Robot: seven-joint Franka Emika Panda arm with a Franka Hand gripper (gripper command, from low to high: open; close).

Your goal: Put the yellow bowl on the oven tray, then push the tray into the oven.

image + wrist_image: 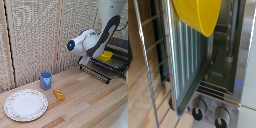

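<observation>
The yellow dish (pixel 106 55) sits on the baking sheet (pixel 114 63), whose dark parallel bars stick out of the open oven (pixel 119 46) at the exterior view's right. My white arm (pixel 86 43) bends down over the oven's front and hides the grabber's fingers. In the wrist view the yellow dish (pixel 198 16) shows from close by on the ribbed baking sheet (pixel 189 52), with the oven's knobs (pixel 201 107) next to it. No fingers show in that view, so I cannot tell whether anything is gripped.
The oven's drop-down door (pixel 94 71) hangs open over the wooden table (pixel 85 100). A blue cup (pixel 45 80), a small orange-yellow oblong item (pixel 59 94) and a large white patterned plate (pixel 26 104) stand toward the exterior view's left. A woven screen closes the back.
</observation>
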